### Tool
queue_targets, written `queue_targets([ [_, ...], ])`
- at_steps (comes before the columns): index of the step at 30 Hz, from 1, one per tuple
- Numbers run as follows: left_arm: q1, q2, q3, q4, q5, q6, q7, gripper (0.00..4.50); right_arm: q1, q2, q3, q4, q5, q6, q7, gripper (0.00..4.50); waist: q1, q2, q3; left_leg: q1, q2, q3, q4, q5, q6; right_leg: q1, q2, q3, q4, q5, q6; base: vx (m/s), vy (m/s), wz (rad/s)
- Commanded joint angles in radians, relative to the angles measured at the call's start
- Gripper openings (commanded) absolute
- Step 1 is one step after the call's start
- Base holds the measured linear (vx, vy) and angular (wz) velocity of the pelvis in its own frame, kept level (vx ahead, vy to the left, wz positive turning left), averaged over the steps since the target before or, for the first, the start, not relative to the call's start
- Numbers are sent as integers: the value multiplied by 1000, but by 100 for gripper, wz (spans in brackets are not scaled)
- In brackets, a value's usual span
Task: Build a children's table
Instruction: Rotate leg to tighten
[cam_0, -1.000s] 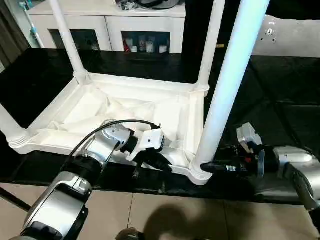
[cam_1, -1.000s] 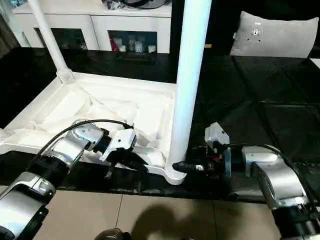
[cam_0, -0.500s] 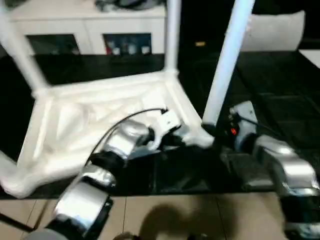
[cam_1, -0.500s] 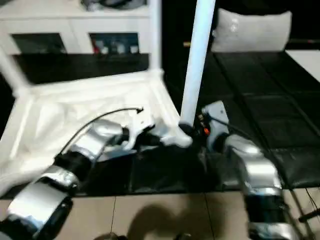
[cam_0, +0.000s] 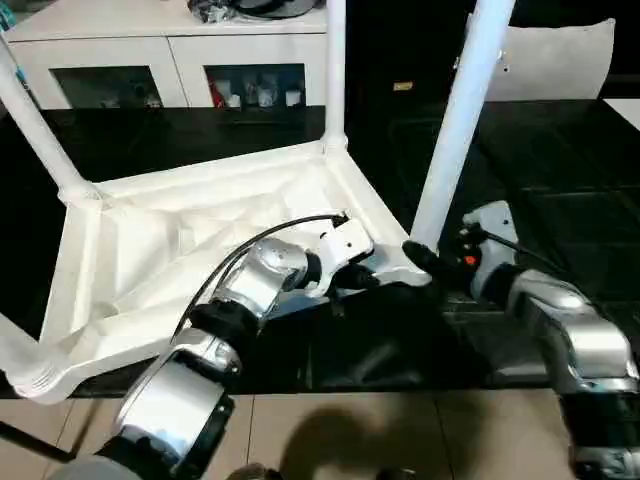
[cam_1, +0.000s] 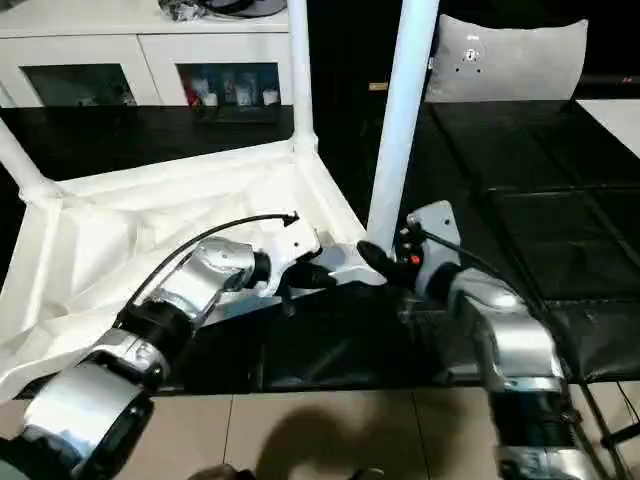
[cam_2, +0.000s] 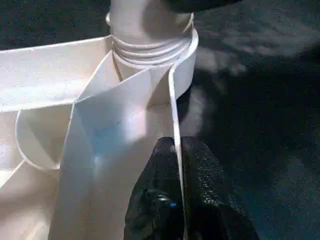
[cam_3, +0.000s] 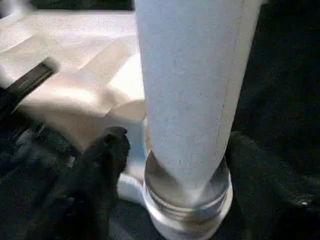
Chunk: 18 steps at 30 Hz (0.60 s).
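Note:
The white table top (cam_0: 200, 240) lies upside down on the black surface, ribbed underside up. Legs stand in its corner sockets: one at the near right (cam_0: 460, 110), one at the far right (cam_0: 335, 70), two on the left (cam_0: 35, 130). My left gripper (cam_0: 358, 275) is shut on the thin rim (cam_2: 174, 115) just beside the near right socket (cam_2: 150, 45). My right gripper (cam_0: 425, 258) sits at that leg's base (cam_3: 190, 125), open, with one black finger (cam_3: 102, 170) beside the socket and the leg between the fingers.
The black surface (cam_0: 560, 180) ends in a front edge close to me, with tiled floor (cam_0: 330, 440) below. A white cabinet with glass doors (cam_0: 170, 40) stands behind, and a grey cushion (cam_0: 555, 55) at the back right.
The camera has shifted. The table top has turned on the black surface, its near right corner swinging away from me with both grippers on it.

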Motion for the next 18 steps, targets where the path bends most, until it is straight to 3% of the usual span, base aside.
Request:
queue_targets([
  [1,-1,10,-21,-72,-31,-75,-106,0,8,-35,23,-29,30,-34,103,368,10,-24,-73,15,52,-22,-59,-206,104,59,-69,44,-76,-315,-183,0,0,0],
  [6,28,62,-48,-104,-52,-133,-247,0,42,-137,49,-66,53,-64,274,410,37,-22,-72,23,63,-22,-63,-231,92,54,-70,46,-77,-357,-171,0,0,0],
  [9,48,108,-71,-142,-78,-151,-386,0,42,-183,82,-40,36,-115,346,418,43,-21,-69,26,63,-22,-66,-258,72,50,-74,47,-79,-391,-169,0,0,0],
  [12,54,131,-86,-154,-80,-168,-442,0,46,-196,94,-38,63,-119,416,418,47,-19,-70,25,64,-23,-66,-268,70,49,-73,48,-77,-385,-172,0,0,0],
  [14,57,142,-91,-164,-84,-171,-468,0,45,-204,97,-33,87,-117,464,385,51,-19,-70,27,66,-23,-67,-268,68,49,-73,48,-76,-379,-176,0,0,0],
  [17,61,147,-94,-181,-93,-169,-502,0,44,-214,106,-31,118,-98,524,382,59,-22,-71,26,67,-23,-66,-255,69,51,-76,50,-71,-360,-186,0,0,0],
  [18,63,147,-95,-186,-95,-168,-508,0,44,-214,108,-31,124,-92,534,355,62,-25,-71,26,68,-22,-66,-248,72,50,-76,50,-71,-358,-186,0,0,0],
])
